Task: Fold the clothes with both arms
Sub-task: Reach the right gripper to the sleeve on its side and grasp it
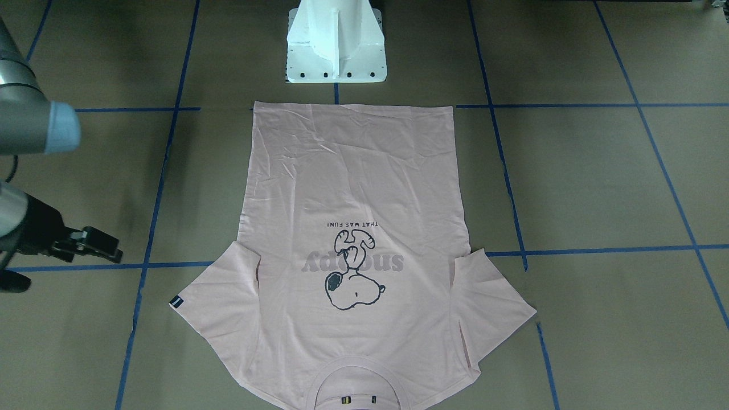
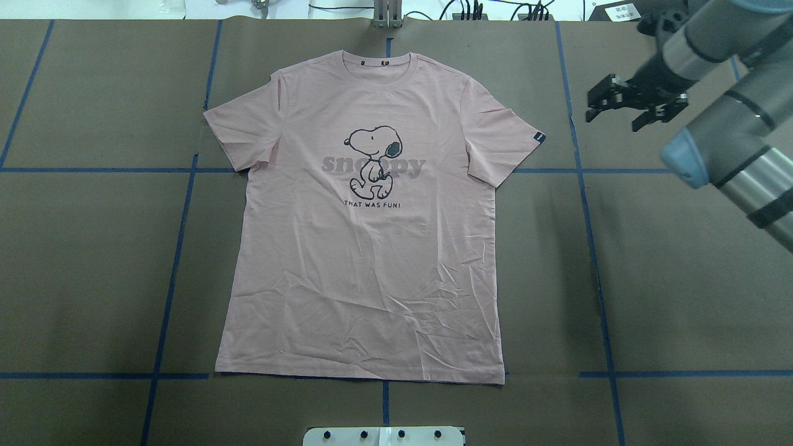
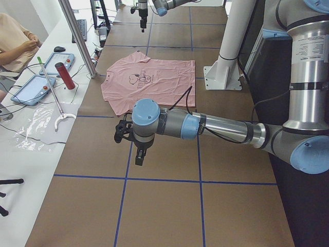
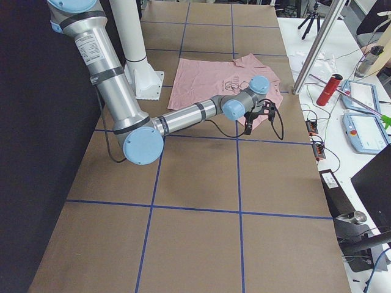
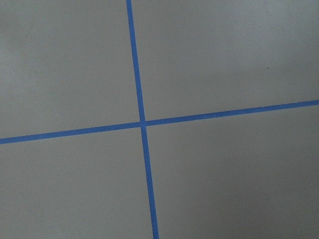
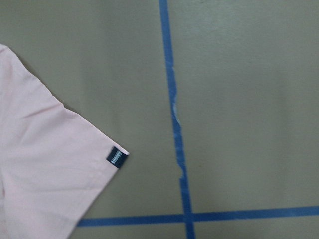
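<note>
Right end effector [image 2: 616, 113] hangs above bare worktop [image 2: 681, 279] just off the T-shirt's [image 2: 365, 248] sleeve [image 2: 505, 145], fingers apart, nothing between them. Left end effector [image 3: 129, 146] shows only in the left side view, well apart from the shirt toward the worktop's left end. Its fingers are apart, and its wrist camera sees only crossed blue tape lines [image 5: 142, 124]. The T-shirt lies flat at mid-worktop, print up, with the collar [image 2: 381, 62] toward the operators' edge and the hem [image 2: 359, 375] toward the robot's edge.

Risks, as judged:
- A pinch at the sleeve may catch only the top layer, because thin knit parts easily, and the back panel would then drag behind.
- Fingers coming down too steeply could scrape or snag the paper-like brown cover.
- With the left arm far off, uneven lifts would skew the fold line.
- Creases already in the lower body may get locked in under a fold.

Materials:
- The shirt is pale pink soft jersey, matte, with a ribbed round collar.
- A small dark woven label [image 6: 117, 158] sits at the sleeve's edge.
- The printed figure has a black outline over grey lettering.
- The worktop is flat and dull brown.
- The tape is slightly rippled along one line.
</note>
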